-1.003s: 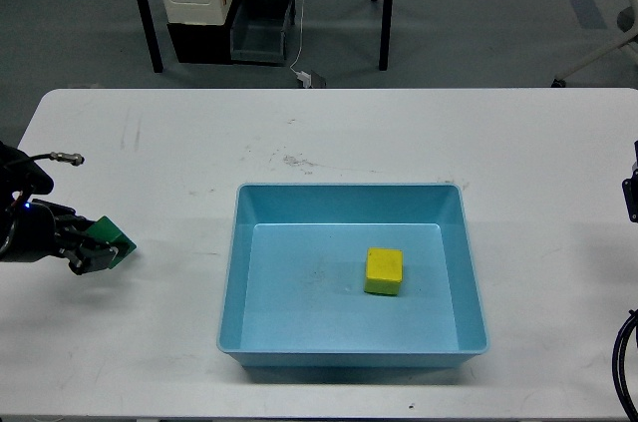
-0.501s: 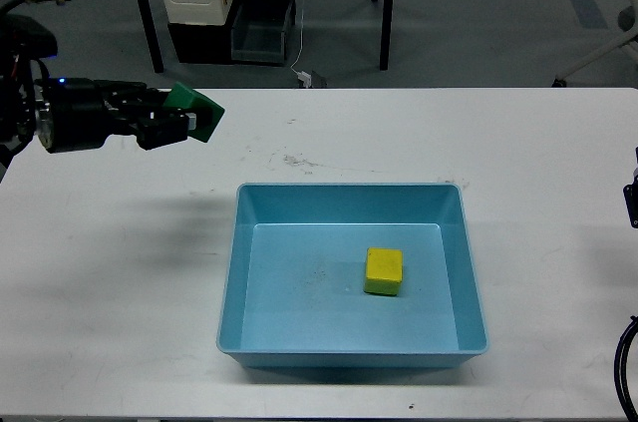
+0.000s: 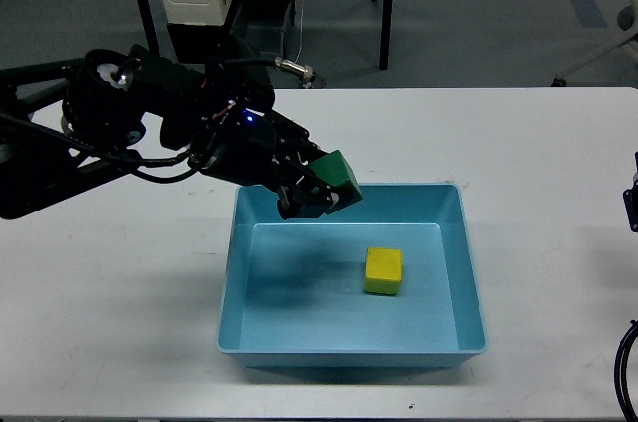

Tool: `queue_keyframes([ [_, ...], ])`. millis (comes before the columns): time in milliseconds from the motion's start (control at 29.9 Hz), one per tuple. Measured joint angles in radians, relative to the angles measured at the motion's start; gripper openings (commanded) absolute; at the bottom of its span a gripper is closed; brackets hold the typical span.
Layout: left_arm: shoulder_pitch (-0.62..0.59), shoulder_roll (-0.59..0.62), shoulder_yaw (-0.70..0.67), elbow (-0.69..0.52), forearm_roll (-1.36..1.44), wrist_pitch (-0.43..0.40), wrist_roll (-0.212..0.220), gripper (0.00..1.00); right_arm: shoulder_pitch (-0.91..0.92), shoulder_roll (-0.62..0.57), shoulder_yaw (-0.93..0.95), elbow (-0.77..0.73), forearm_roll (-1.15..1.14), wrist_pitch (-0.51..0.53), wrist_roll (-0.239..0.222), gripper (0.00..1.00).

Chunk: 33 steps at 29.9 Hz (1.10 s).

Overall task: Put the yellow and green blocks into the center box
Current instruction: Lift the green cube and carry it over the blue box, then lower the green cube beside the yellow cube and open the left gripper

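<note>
Our left gripper [image 3: 317, 193] is clamped on the small green cube block [image 3: 337, 179], held above the back-left part of the light blue plastic box [image 3: 454, 272]. The yellow cube block [image 3: 384, 271] sits inside. The green block looks light and rigid; gripping its flat opposite faces suits. We can't see our right gripper.

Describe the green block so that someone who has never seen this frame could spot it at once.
Start at the white table and find the light blue box at its middle. Over the box's rear left corner hangs the black left tool, and the green block is clamped in it, tilted, above the box floor. The only other block, the yellow block, lies on the floor inside the box.
</note>
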Motion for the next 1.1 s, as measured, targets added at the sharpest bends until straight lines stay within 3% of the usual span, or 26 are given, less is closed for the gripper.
queue_keyframes([
  [267, 0.003, -0.1, 0.151, 0.027, 0.14, -0.001, 0.0, 0.34, -0.002, 0.0, -0.002, 0.0, 0.001, 0.0, 0.0, 1.0],
  [468, 0.036, -0.122, 0.185, 0.064, 0.142, -0.001, 0.0, 0.65, 0.0, 0.001, -0.005, 0.0, 0.001, 0.0, 0.0, 1.0],
  [869, 0.072, -0.112, 0.174, 0.12, 0.142, -0.001, 0.001, 0.99, -0.002, 0.001, -0.015, 0.016, 0.001, 0.006, 0.0, 1.0],
  [1003, 0.074, -0.1, 0.1, 0.116, 0.076, -0.001, 0.001, 1.0, 0.003, 0.0, -0.022, 0.022, 0.001, 0.007, 0.0, 1.0],
  [1103, 0.086, -0.084, -0.015, 0.111, -0.18, -0.001, 0.001, 1.0, 0.01, 0.0, -0.024, 0.022, 0.001, 0.009, 0.0, 1.0],
])
